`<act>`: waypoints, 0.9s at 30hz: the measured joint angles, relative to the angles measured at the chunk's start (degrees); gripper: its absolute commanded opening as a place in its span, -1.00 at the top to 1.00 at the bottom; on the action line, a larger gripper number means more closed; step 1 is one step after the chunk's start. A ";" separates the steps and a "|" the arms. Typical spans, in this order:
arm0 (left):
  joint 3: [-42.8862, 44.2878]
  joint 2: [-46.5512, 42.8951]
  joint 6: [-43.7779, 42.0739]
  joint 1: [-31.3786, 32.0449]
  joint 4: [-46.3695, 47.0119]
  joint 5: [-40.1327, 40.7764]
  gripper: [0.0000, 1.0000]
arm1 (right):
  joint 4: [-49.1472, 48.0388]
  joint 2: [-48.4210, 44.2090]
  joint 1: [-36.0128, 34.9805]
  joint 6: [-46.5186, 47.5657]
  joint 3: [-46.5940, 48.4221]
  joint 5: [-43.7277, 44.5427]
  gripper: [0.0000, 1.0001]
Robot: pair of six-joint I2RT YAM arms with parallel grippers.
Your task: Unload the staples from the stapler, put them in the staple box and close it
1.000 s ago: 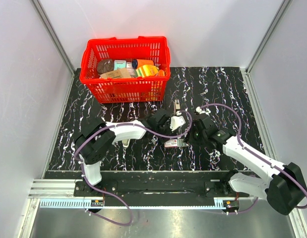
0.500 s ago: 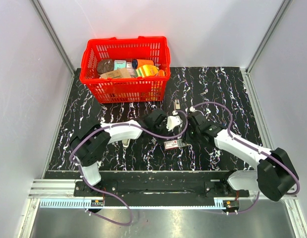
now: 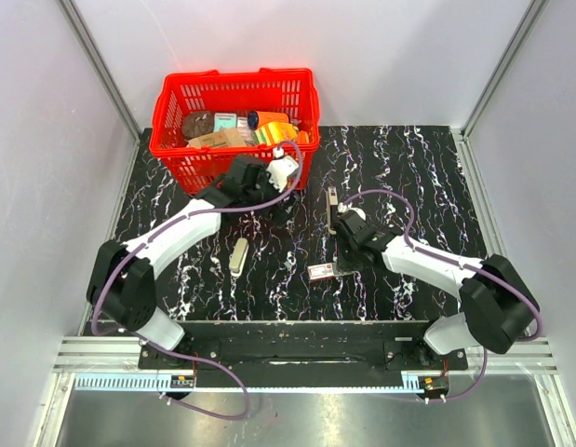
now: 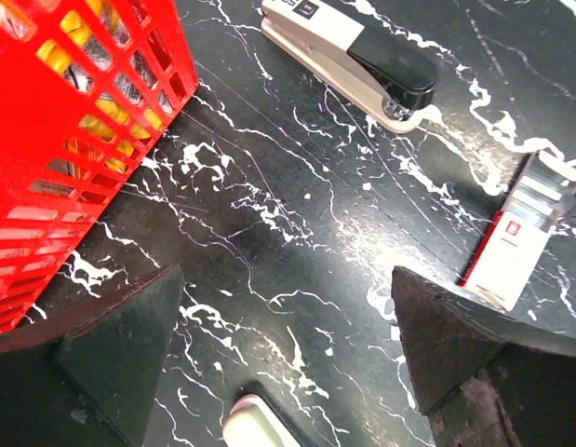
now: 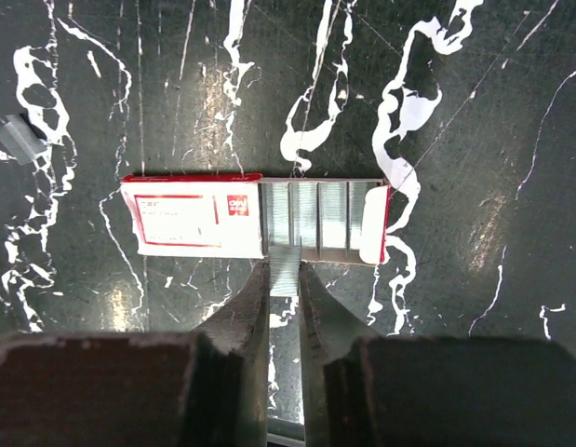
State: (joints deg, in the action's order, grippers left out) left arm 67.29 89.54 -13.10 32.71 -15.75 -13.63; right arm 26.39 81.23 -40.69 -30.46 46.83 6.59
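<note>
The stapler (image 3: 332,199), slim with a pale grey body and a black end, lies on the black marbled table behind my right gripper; it also shows at the top of the left wrist view (image 4: 353,51). My right gripper (image 3: 341,260) is shut on a short strip of staples (image 5: 286,267) right at the edge of the red-and-white staple box (image 5: 190,216), whose tray is slid out with several strips showing. My left gripper (image 3: 274,200) is open and empty in front of the basket, apart from the stapler; its wide gap (image 4: 286,298) hangs over bare table.
A red basket (image 3: 241,169) full of packets stands at the back left, close to my left gripper (image 4: 73,112). A beige oblong block (image 3: 238,256) lies left of the box. A small grey scrap (image 5: 18,140) lies left of the box.
My left arm has swung back and left from beside the stapler to the front of the basket. My right gripper has moved left to the staple box.
</note>
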 measured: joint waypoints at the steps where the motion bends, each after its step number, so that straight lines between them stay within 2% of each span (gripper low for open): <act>1: 0.09 -0.76 0.48 -0.79 -0.55 -0.85 -0.98 | -0.02 0.31 -0.13 0.15 0.00 0.22 0.84; 10: 0.11 -2.27 2.51 -1.60 -3.02 -5.57 -0.98 | -1.20 2.03 -0.42 1.16 0.13 1.86 0.84; 27: -0.20 -2.27 3.08 -3.21 -2.95 -7.30 -0.98 | -3.02 6.16 -1.44 1.77 0.96 2.56 0.83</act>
State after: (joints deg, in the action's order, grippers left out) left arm 67.09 87.26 -10.02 29.50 -18.70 -20.93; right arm 23.38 87.39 -42.13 -28.69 47.79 9.15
